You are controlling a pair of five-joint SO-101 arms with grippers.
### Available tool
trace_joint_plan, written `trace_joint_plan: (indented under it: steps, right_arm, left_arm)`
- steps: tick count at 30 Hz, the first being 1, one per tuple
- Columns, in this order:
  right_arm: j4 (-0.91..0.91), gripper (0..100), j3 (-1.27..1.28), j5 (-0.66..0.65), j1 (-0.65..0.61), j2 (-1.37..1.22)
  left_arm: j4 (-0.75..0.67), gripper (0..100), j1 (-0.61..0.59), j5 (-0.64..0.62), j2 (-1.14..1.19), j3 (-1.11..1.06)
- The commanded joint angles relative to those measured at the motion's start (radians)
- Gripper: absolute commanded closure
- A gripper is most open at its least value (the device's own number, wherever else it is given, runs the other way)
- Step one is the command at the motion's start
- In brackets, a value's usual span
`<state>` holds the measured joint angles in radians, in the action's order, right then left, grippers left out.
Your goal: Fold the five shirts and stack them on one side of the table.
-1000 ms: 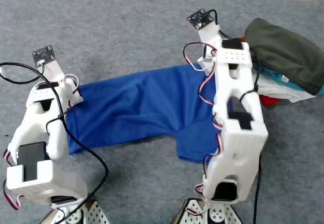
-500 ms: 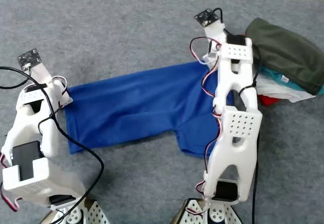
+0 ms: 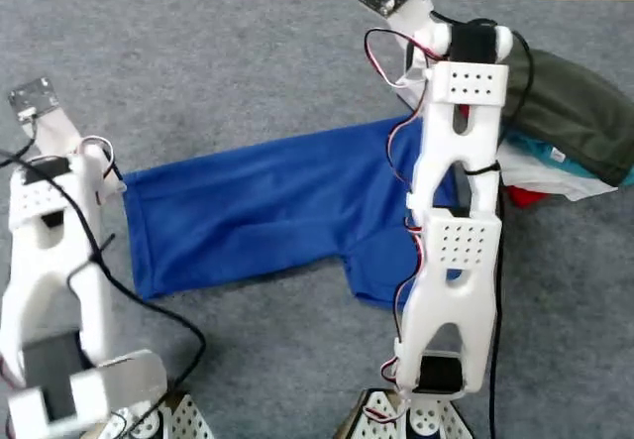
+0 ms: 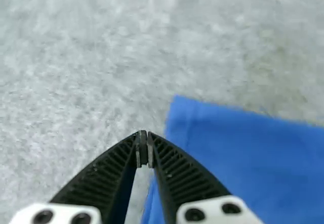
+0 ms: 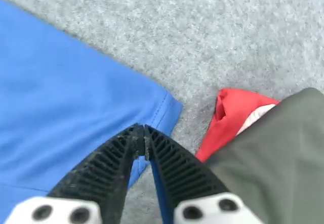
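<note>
Hovering empty and pinched closed, left tool [image 4: 143, 149] and right tool [image 5: 141, 141] had the flat blue fabric shirt [image 3: 258, 211] between them, seemingly spread for folding.

the left arm [image 3: 54, 261] is standing along the left edge of the table, rising from its base at the near left corner and reaching about halfway up that edge. its wrist is tilting down toward the table surface. the left gripper [image 4: 142, 145] is pointing downward, with its jaws pressing together and the ribbed fingers [image 4: 109, 176] meeting at their tips. the right arm [image 3: 456, 211] is lying nearly straight, running from its base at the near edge toward the far edge, right of the table's centre. the right gripper [image 5: 141, 139] is aiming downward, with its jaws closing tip to tip.
</note>
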<state>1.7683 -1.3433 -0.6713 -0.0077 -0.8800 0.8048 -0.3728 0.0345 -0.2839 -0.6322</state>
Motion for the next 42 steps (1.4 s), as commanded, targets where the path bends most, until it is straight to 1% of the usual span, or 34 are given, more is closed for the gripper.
trace_joint_plan:
  steps: [1,3,6,9,12,16,22,25,27,30,34,36,40,42]
  right_arm:
    - [0.021,99.2,0.05,-0.018,-0.028,0.13]
    - [0.021,99.1,0.168,-0.032,-0.038,0.205]
    - [0.02,99.1,0.39,-0.046,-0.058,0.358]
    - [0.02,99.1,0.661,-0.055,-0.071,0.549]
    - [0.014,99.1,0.96,-0.104,-0.084,0.75]
    - [-0.017,99.0,1.342,-0.203,-0.087,1.009]
    - [-0.229,99.0,1.825,-0.242,-0.085,1.337]
    - [-0.321,99.3,2.041,-0.364,-0.084,1.472]
    - [-0.367,99.0,2.167,-0.387,-0.081,1.547]
    - [-0.446,96.8,2.322,-0.387,-0.085,1.62]
    - [-0.499,81.5,2.436,-0.391,-0.085,1.61]
    - [-0.505,75.9,2.453,-0.393,-0.094,1.596]
    - [-0.508,75.6,2.459,-0.419,-0.12,1.56]
    - [-0.539,75.6,2.459,-0.434,-0.12,1.532]
  left_arm:
    - [0.008,98,0.025,0.043,-0.222,-0.117]
    - [-0.018,98,0.025,0.043,-0.312,-0.203]
    - [-0.107,98,0.025,0.041,-0.4,-0.351]
    - [-0.193,98,-0.002,0.041,-0.407,-0.462]
    - [-0.267,98,-0.026,0.023,-0.407,-0.543]
    - [-0.321,98,-0.054,-0.015,-0.407,-0.569]
    - [-0.327,98,-0.068,-0.031,-0.409,-0.565]
    - [-0.327,98,-0.068,-0.043,-0.409,-0.563]
    - [-0.327,98,-0.069,-0.043,-0.409,-0.555]
    - [-0.327,98,-0.068,-0.043,-0.409,-0.555]
    - [-0.327,98,-0.066,-0.043,-0.407,-0.555]
    - [-0.334,98,-0.064,-0.043,-0.407,-0.555]
    - [-0.361,98,-0.054,-0.043,-0.395,-0.565]
    - [-0.361,98,-0.048,-0.043,-0.364,-0.554]
